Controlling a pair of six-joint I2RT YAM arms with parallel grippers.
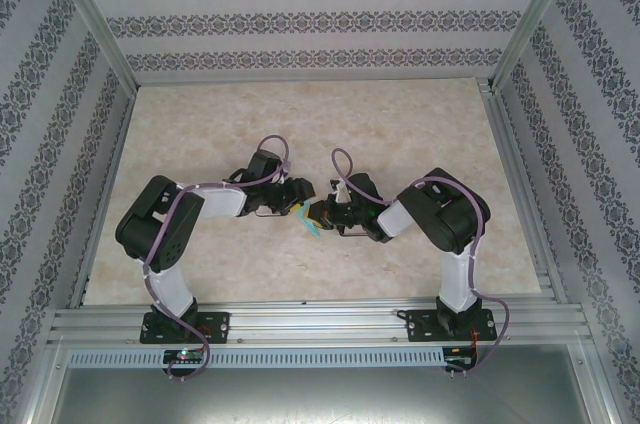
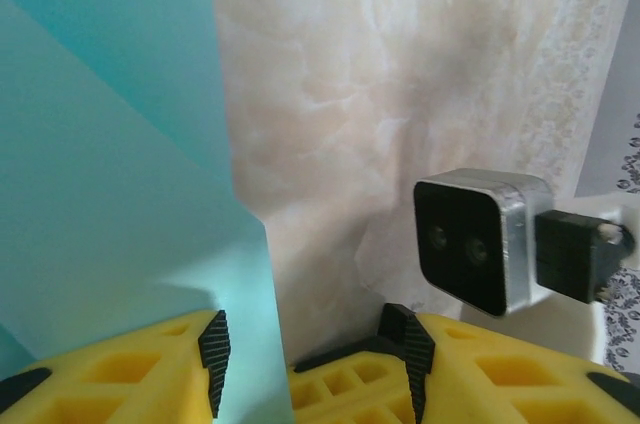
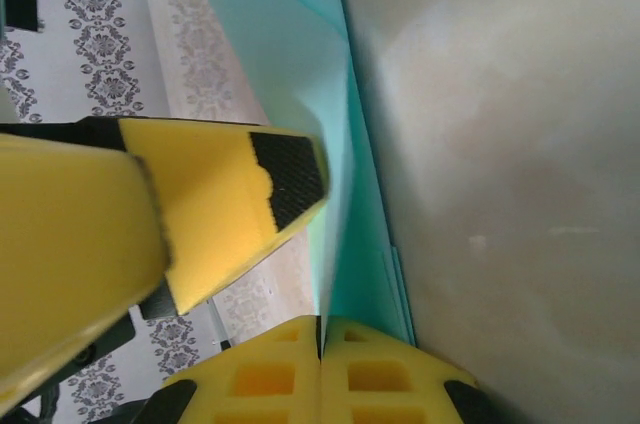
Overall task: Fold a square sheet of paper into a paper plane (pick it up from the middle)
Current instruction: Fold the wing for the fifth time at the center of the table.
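The turquoise sheet of paper (image 1: 309,225) is held above the table's middle, between the two arms. It is folded into layers with a slanted crease (image 2: 110,164), and its full outline is hidden. My right gripper (image 3: 320,326) is shut on the paper's (image 3: 366,244) lower edge, yellow fingers pressed together. My left gripper (image 2: 312,349) is open. One black pad (image 2: 213,356) lies against the paper and the other (image 2: 410,354) stands well clear. In the top view the left gripper (image 1: 297,196) and right gripper (image 1: 320,212) meet tip to tip.
The marble-look table (image 1: 400,124) lies inside a metal frame (image 1: 300,319) with patterned walls around it. The right wrist's camera (image 2: 470,254) faces the left gripper at close range. One left finger (image 3: 200,214) hangs just beside the paper.
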